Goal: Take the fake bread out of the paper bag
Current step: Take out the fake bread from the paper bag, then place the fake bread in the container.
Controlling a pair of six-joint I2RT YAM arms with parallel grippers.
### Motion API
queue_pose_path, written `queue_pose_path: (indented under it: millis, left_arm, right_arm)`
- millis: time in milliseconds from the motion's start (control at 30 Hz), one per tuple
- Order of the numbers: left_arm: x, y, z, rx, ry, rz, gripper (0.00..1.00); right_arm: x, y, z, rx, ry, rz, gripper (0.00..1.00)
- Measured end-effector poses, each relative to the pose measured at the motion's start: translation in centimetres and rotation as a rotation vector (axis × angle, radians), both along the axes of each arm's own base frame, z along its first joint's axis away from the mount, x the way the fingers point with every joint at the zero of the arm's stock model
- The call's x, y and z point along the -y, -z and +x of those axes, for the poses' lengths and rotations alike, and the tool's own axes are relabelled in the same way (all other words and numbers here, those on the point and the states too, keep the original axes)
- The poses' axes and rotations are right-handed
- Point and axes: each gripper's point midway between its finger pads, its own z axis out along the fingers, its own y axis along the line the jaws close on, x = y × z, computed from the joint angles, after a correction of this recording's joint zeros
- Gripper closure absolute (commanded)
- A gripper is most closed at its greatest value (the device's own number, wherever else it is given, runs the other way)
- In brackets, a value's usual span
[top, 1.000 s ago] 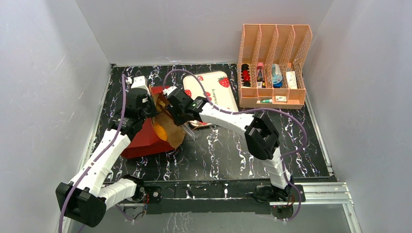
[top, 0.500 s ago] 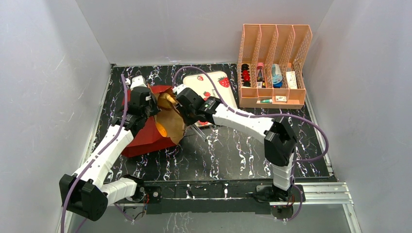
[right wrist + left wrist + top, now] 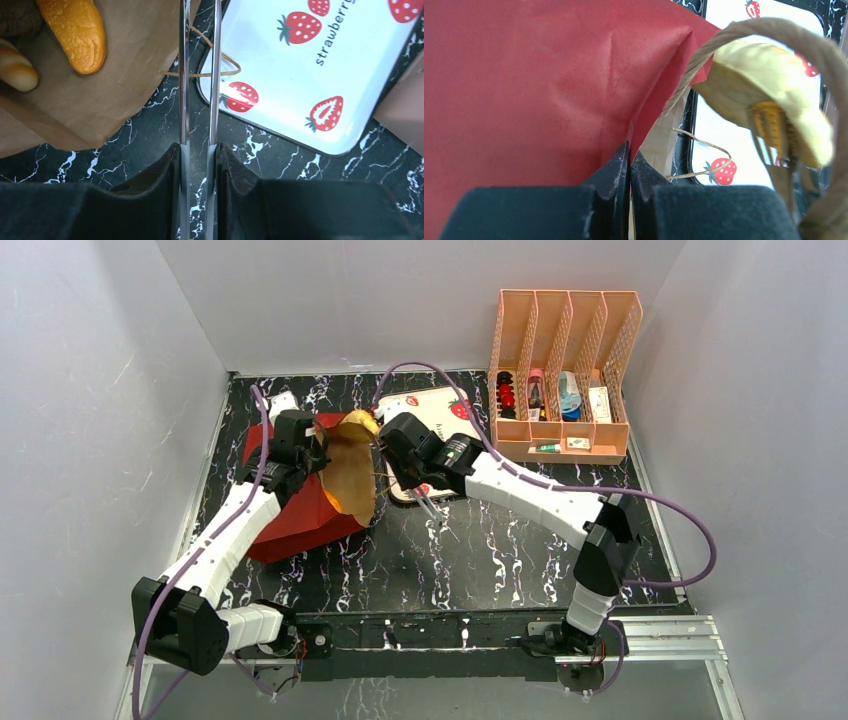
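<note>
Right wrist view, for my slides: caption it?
Right gripper holds metal tongs, pointing between fake bread in the paper bag and the strawberry-print tray.

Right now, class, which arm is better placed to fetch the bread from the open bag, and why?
Right. The right gripper holds the metal tongs beside the open mouth of the paper bag, where orange bread lies. The left gripper is shut on the bag's red edge, probably steadying it.

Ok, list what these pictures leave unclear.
Tongs tips: right wrist view, cut off by the top edge.
Yellow piece at them: left wrist view, blurred; kind unclear.
Paper bag depths: every view, its own paper hides them.
</note>
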Motion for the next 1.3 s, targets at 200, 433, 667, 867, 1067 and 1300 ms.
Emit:
queue_pose_path:
  millis: [200,433,667,867,1067,1300]
  left_arm:
    - [-0.7,-0.2,0.0,-0.009,-0.026,-0.001,1.00]
    - [-2.1,-1.7,0.4,0.005,-0.064,0.004,1.00]
    - [-3.4,-2.0,0.1,0.006,-0.096,0.002,1.00]
    - [-4.0,-2.5,-0.3,0.015,-0.104,-0.004,1.00]
    - [-3.9,-2.4,-0.2,0.007,-0.093,-0.017,1.00]
    - [-3.7,-1.6,0.1,-0.018,-0.073,-0.021,1.00]
  right_arm:
    - [1.8,-1.6,-0.3,0.033,0.046,0.000,1.00]
    - [4.5,-1.7,-0.6,0.053,0.103,-0.050,1.00]
    - [7.2,-2.1,1.4,0.081,0.198,-0.078,1.00]
    - [11.5,-1.8,4.9,0.093,0.334,-0.107,1.00]
    - [14.7,0.5,8.8,0.096,0.454,-0.166,1.00]
    - [15.0,6.8,11.3,0.055,0.474,-0.296,1.00]
